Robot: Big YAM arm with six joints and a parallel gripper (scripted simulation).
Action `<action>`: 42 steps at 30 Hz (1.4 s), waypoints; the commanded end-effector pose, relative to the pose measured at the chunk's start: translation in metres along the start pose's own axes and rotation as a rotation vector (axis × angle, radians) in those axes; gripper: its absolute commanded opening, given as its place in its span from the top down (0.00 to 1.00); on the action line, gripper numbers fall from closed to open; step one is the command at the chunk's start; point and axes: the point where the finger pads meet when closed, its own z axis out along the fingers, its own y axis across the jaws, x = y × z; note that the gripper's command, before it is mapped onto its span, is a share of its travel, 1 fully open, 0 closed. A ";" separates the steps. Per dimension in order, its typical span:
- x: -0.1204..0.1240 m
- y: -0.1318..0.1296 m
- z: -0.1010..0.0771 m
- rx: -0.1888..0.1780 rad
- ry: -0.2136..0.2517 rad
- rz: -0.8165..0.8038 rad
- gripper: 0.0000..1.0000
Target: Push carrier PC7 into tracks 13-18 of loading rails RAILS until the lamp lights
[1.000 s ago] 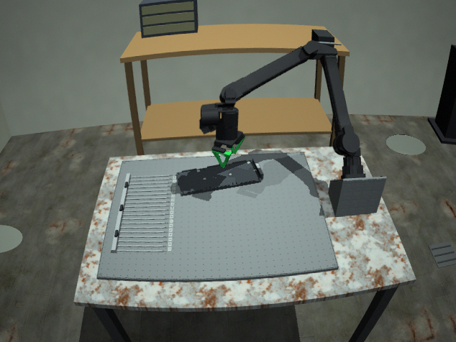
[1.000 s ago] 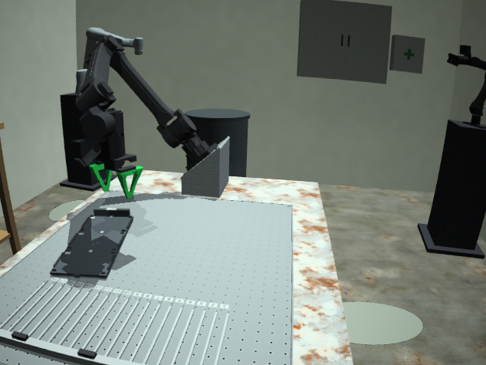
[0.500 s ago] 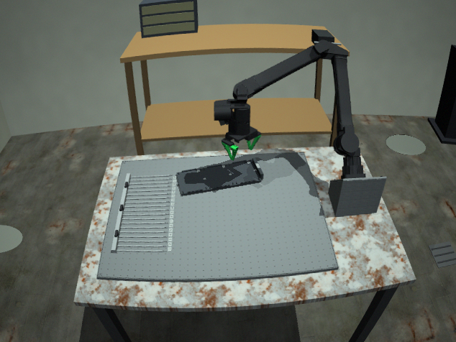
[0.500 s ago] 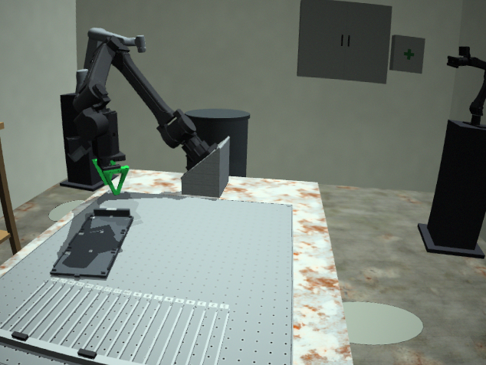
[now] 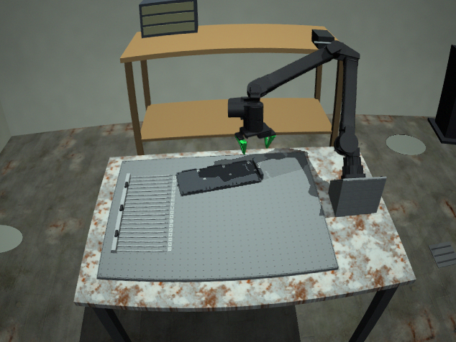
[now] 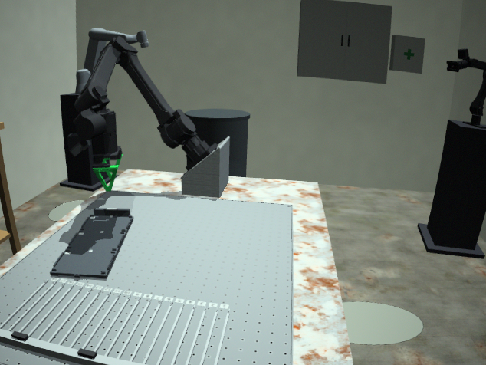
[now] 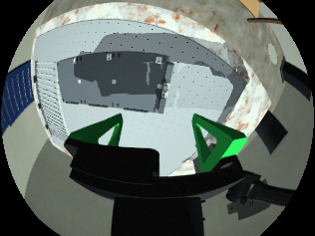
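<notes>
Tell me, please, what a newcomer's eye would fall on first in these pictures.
Probably the bright green fingers of the open gripper, hanging over the far edge of the marbled table, holding nothing. Below them the flat dark rectangular carrier lies in shadow on the grey perforated board, short of the ribbed grey rails; none of the lamps looks lit.
</notes>
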 end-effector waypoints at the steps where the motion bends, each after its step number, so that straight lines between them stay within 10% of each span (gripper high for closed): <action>1: -0.013 -0.016 -0.006 -0.011 -0.014 0.180 0.00; 14: -0.016 -0.009 -0.011 -0.029 -0.017 0.172 0.00; 42: -0.014 -0.011 0.039 -0.011 -0.011 0.165 0.00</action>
